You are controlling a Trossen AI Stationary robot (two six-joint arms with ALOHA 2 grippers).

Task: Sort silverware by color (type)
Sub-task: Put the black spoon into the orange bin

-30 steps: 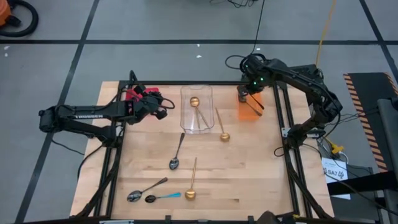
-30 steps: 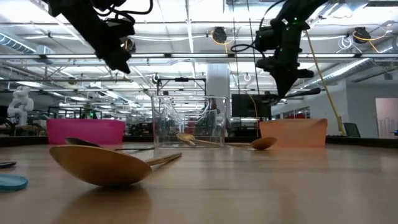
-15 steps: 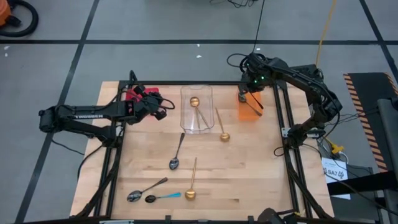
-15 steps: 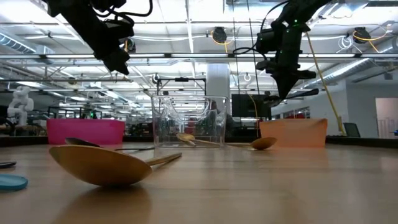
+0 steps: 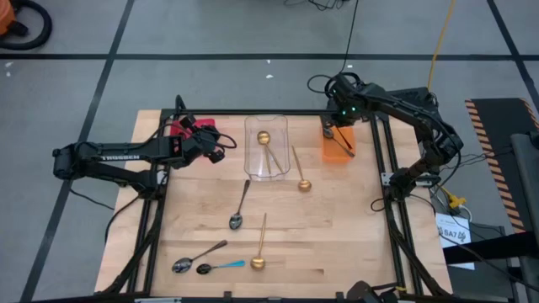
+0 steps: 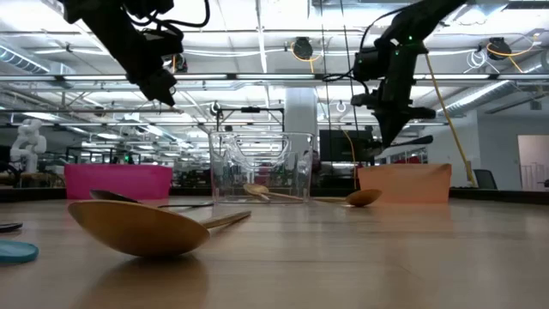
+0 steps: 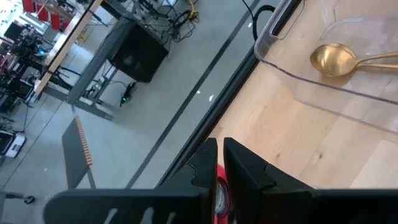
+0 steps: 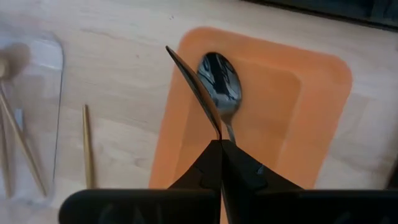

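This is looking like a robotics lab or industrial test hall. The wooden table (image 5: 337, 227) is sitting on a grey concrete floor (image 5: 210, 84) crossed by dark tape lines, with cables (image 5: 337, 17) trailing across it. In the low view, rows of ceiling strip lights (image 6: 257, 34) are glowing over a large open hall, and a white humanoid robot (image 6: 26, 142) is standing far off among workbenches.
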